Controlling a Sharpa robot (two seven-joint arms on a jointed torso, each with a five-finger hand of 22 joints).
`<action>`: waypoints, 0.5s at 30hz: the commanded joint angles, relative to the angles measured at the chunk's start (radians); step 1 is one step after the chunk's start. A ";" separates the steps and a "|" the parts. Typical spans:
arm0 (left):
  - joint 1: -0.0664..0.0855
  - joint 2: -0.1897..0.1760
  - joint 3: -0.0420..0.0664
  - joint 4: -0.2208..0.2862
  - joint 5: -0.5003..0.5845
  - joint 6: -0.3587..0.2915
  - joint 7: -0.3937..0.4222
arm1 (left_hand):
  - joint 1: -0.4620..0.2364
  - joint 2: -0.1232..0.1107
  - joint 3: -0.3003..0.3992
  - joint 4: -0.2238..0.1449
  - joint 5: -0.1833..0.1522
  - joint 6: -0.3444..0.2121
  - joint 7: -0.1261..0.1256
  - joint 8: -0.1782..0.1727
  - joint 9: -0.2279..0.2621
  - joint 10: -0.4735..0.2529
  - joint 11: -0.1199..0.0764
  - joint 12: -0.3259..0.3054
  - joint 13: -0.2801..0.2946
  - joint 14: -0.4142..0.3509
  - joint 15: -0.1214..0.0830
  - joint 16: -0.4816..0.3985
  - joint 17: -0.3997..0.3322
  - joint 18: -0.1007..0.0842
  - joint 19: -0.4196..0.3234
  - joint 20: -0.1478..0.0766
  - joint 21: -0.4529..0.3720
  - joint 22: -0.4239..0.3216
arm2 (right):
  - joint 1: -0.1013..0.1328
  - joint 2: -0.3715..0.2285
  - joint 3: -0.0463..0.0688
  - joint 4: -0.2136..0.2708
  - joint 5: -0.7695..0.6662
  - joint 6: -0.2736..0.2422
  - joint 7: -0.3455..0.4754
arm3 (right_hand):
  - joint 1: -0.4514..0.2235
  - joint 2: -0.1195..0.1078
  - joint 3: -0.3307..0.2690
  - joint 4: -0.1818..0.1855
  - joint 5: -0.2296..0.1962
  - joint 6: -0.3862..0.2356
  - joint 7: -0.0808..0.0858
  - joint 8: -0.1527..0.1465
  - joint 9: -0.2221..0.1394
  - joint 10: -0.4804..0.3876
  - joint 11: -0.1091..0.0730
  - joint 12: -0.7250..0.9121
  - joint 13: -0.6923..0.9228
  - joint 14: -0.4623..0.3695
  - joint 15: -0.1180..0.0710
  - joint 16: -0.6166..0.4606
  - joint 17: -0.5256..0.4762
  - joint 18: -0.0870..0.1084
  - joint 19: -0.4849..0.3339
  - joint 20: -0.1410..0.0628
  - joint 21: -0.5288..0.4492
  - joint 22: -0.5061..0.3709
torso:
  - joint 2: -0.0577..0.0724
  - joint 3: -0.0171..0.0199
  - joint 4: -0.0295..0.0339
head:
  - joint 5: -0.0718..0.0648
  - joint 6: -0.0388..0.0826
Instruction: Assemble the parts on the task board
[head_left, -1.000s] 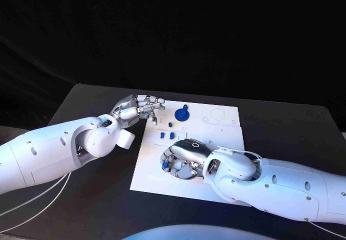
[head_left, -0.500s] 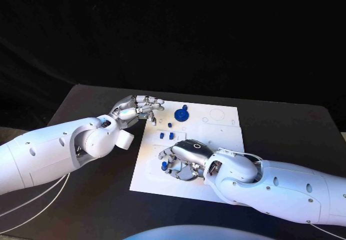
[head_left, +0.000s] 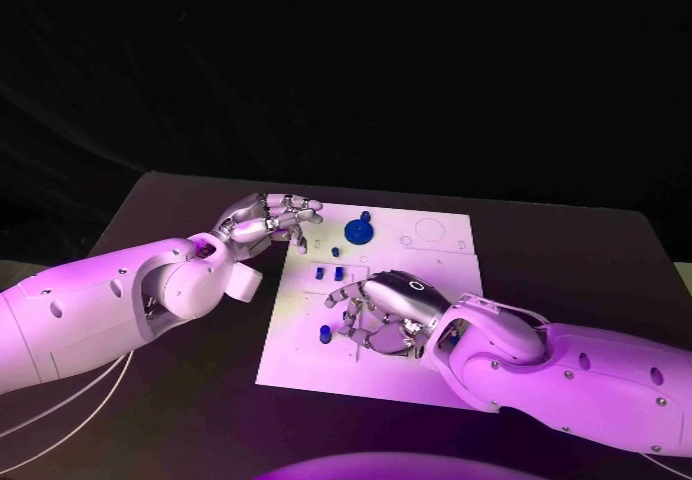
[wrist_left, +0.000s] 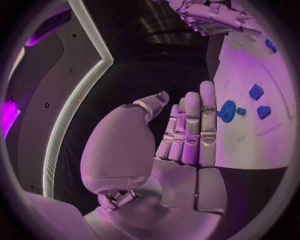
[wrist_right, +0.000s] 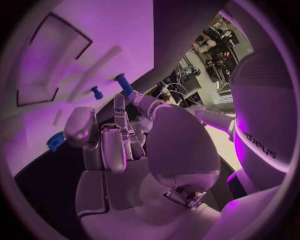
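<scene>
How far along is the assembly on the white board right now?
Early, it seems. The round blue part sits at the far end of the task board; whether seated, unclear. The right robot hand is over a blue piece, grip unclear. Two small blue pieces lie loose. The left robot hand holds nothing.

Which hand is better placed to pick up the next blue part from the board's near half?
Probably the right hand: it hovers over the task board with fingers curled beside a small blue part. The left hand sits off the board's far left corner, holding nothing.
</scene>
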 joint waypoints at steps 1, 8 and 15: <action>0.000 -0.001 0.001 0.000 -0.002 0.016 0.004 | -0.005 0.002 -0.006 0.002 0.002 -0.002 0.004 -0.001 -0.001 -0.010 -0.001 0.007 0.000 -0.004 0.001 0.006 0.002 0.013 -0.004 0.002 0.005 0.001 | 0.031 -0.049 0.006 0.016 0.282 -0.065 0.168 | 0.006 0.004 0.007 -0.005 0.013 0.032 0.008 0.013 0.003 0.006 0.005 0.012 0.010 0.023 0.011 -0.005 -0.004 -0.011 -0.003 0.005 -0.001 0.002 | -0.002 -0.0004 -0.0015 | -0.024 0.008; -0.001 0.000 0.000 -0.006 -0.002 0.016 0.003 | -0.005 0.002 -0.007 0.003 0.002 -0.002 0.004 -0.001 -0.001 -0.010 -0.001 0.007 0.000 -0.005 0.001 0.006 0.002 0.013 -0.005 0.002 0.005 0.001 | 0.109 -0.197 0.010 0.046 0.550 0.059 0.138 | -0.057 -0.015 -0.065 0.026 0.028 0.138 -0.033 0.077 0.032 0.087 -0.030 0.103 0.081 0.034 -0.012 0.011 0.038 -0.009 -0.002 -0.005 -0.001 0.008 | -0.006 0.0001 -0.0071 | -0.071 0.009; -0.005 0.004 0.000 -0.012 -0.004 0.013 0.004 | -0.005 0.002 -0.007 0.003 0.002 -0.002 0.004 -0.001 -0.001 -0.010 -0.001 0.008 0.001 -0.005 0.001 0.006 0.003 0.013 -0.005 0.002 0.005 0.001 | 0.136 -0.340 0.006 0.097 0.571 0.175 -0.002 | -0.079 0.002 -0.167 0.073 0.046 0.132 -0.064 0.121 0.108 0.227 -0.061 0.868 0.927 0.073 -0.040 0.086 0.211 -0.045 0.086 -0.030 0.151 0.133 | -0.009 0.0070 -0.0116 | -0.110 0.000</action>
